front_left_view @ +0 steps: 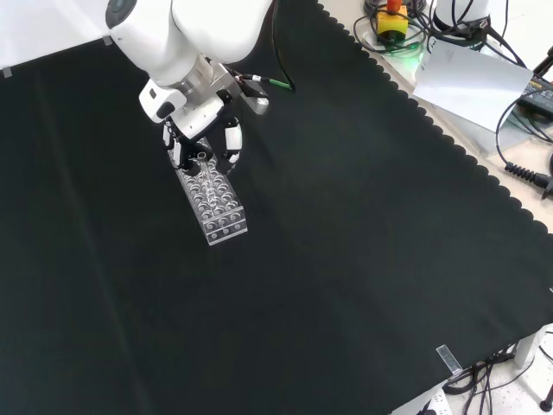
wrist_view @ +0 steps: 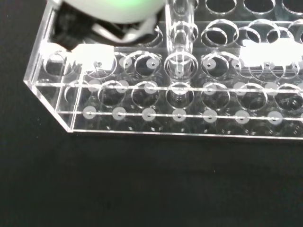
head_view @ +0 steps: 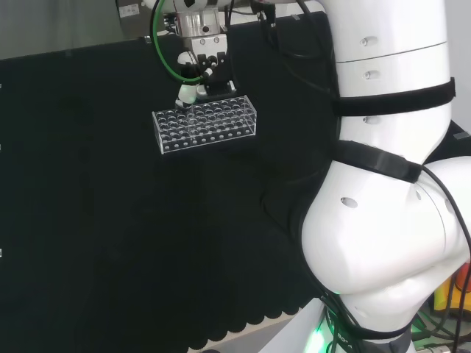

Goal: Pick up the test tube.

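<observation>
You're at the reach-in step: the test tube [wrist_view: 180, 52] stands upright in the clear rack [wrist_view: 142, 124], and beyond it the hand [head_view: 200, 82] hovers over the rack's far end with fingers curled, nothing held. Next, you'll want to close on the tube's top and lift straight up.

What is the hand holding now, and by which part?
It cannot be told. The hand is over the far end of the rack, and a tube stands in it, but no view shows a hold.

- Black cloth [front_left_view: 346, 259] over the desk, scalloped edge at front view's right.
- Red-and-yellow button box [front_left_view: 391, 19] and white sheet [front_left_view: 467, 73] beyond the cloth.
</observation>
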Controlling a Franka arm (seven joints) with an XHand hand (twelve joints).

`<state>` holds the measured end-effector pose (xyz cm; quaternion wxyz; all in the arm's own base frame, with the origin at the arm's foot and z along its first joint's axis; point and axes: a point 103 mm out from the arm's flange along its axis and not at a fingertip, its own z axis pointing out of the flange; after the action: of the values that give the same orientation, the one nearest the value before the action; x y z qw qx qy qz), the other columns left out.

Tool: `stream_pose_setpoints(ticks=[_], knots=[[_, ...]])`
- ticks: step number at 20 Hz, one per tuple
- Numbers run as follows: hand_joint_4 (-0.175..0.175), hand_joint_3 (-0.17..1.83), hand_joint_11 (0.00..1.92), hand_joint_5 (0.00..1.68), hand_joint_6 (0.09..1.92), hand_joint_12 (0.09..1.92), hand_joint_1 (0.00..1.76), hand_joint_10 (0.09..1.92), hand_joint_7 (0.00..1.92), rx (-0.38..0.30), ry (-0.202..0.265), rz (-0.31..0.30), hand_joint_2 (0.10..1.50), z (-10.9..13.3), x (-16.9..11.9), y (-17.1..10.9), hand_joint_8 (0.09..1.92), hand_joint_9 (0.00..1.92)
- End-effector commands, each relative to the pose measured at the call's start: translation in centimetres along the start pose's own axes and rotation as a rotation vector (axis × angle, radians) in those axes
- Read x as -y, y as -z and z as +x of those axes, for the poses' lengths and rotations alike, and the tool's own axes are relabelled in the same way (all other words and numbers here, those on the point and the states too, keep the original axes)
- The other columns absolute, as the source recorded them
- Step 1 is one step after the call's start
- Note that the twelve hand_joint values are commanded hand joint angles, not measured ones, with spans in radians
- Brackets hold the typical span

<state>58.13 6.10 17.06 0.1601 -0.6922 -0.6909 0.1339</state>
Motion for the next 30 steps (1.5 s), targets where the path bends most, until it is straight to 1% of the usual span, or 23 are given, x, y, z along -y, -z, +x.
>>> stream_pose_setpoints(ticks=[1, 3, 4, 6, 9, 13, 15, 18, 26, 30], knots=[[-0.073, 0.35, 0.92, 1.13, 0.71, 1.21, 1.13, 0.60, 1.56, -0.009, -0.008, -0.077, 0.84, 0.3, 0.1, 0.0, 0.50, 1.39], [-0.135, 0.31, 1.04, 1.22, 0.62, 1.12, 1.18, 0.56, 1.63, -0.030, -0.014, -0.117, 0.85, 0.3, 0.3, 0.0, 0.48, 1.46], [-0.155, 0.32, 1.11, 1.25, 0.58, 1.07, 1.19, 0.55, 1.65, -0.042, -0.018, -0.141, 0.84, 0.5, 0.4, 0.0, 0.47, 1.49], [-0.171, 0.38, 1.22, 1.29, 0.52, 0.96, 1.21, 0.52, 1.69, -0.058, -0.025, -0.173, 0.79, 0.6, 0.5, 0.1, 0.46, 1.55], [-0.175, 0.46, 1.29, 1.32, 0.51, 0.88, 1.22, 0.51, 1.73, -0.078, -0.024, -0.193, 0.75, 0.9, 0.5, 0.5, 0.46, 1.60], [-0.175, 0.51, 1.30, 1.34, 0.48, 0.85, 1.22, 0.50, 1.74, -0.120, -0.024, -0.218, 0.72, 0.6, 0.5, 1.2, 0.47, 1.62], [-0.175, 0.54, 1.30, 1.35, 0.47, 0.85, 1.23, 0.50, 1.74, -0.129, -0.019, -0.226, 0.70, 0.7, 0.5, 1.4, 0.47, 1.63], [-0.175, 0.55, 1.30, 1.36, 0.46, 0.84, 1.23, 0.49, 1.74, -0.138, -0.016, -0.223, 0.69, 0.8, 0.6, 1.7, 0.47, 1.63], [-0.175, 0.57, 1.30, 1.37, 0.45, 0.85, 1.23, 0.49, 1.74, -0.183, -0.028, -0.225, 0.67, 0.9, 0.8, 3.0, 0.47, 1.63], [-0.175, 0.58, 1.30, 1.37, 0.45, 0.85, 1.23, 0.49, 1.74, -0.185, -0.031, -0.226, 0.67, 1.3, 0.9, 3.9, 0.47, 1.63]])
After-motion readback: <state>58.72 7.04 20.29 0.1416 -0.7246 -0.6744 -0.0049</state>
